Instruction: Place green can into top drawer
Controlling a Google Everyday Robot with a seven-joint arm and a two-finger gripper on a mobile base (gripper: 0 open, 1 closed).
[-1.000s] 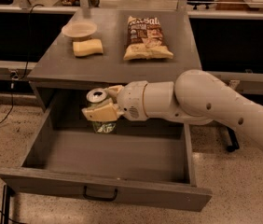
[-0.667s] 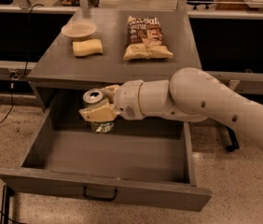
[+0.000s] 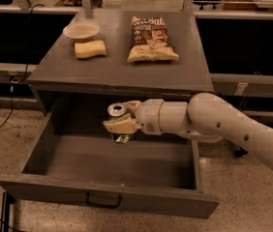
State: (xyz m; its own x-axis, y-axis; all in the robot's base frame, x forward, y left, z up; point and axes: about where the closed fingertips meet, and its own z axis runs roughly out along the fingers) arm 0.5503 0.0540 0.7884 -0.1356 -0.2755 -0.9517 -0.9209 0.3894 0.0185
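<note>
Green can (image 3: 117, 110), jaws lower in drawer (image 3: 141, 200)

Your gripper (image 3: 121, 122), clamped on the green can (image 3: 116, 110), hangs over the open floor of the top drawer (image 3: 38, 148) (tabletop (image 3: 127, 76) edge close above, side walls well apart).

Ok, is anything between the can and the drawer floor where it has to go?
Nothing visible. The claw holds the green can above the open top drawer, and the drawer floor below the can looks bare.

High frontal view; jaws over drawer (image 3: 151, 203)
</note>
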